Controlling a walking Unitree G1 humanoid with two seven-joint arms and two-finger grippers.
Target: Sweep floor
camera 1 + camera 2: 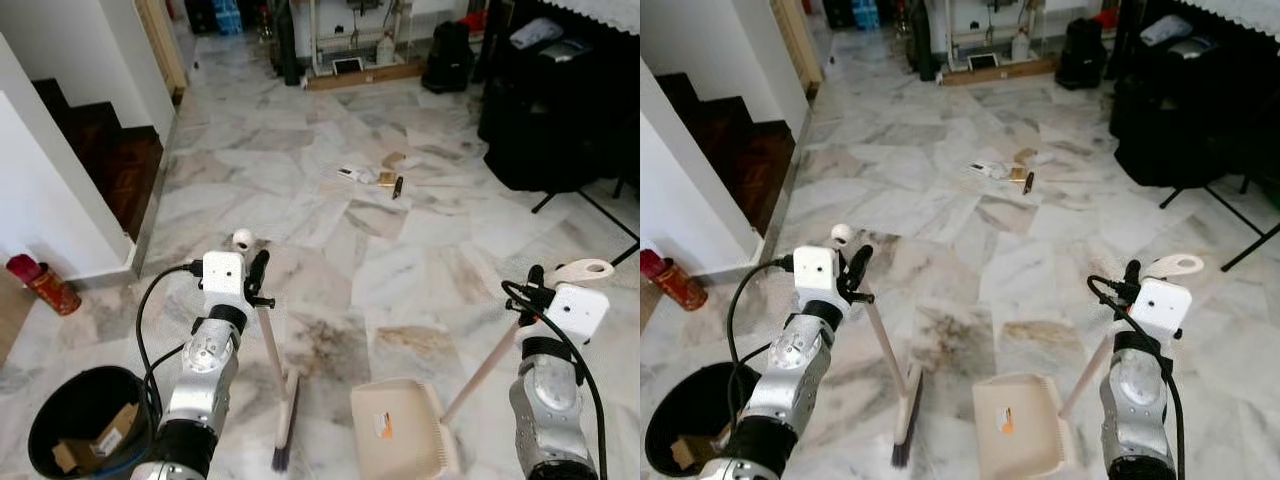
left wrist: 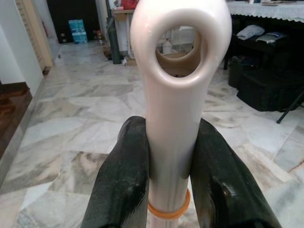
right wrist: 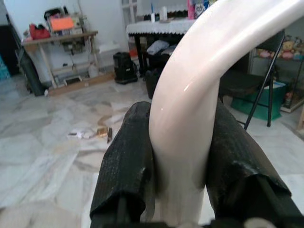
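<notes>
Quick count from where I'm standing: one broom, one dustpan, and two grippers, the left gripper and the right gripper, each clamped on a handle. One black bin with cardboard scraps inside, can't tell how many. One red bottle by the wall. The litter out on the floor looks like four or five bits, too small to count properly.

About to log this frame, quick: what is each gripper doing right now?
Left gripper: shut on the cream plastic broom handle.
Right gripper: shut on the cream plastic dustpan handle.
</notes>
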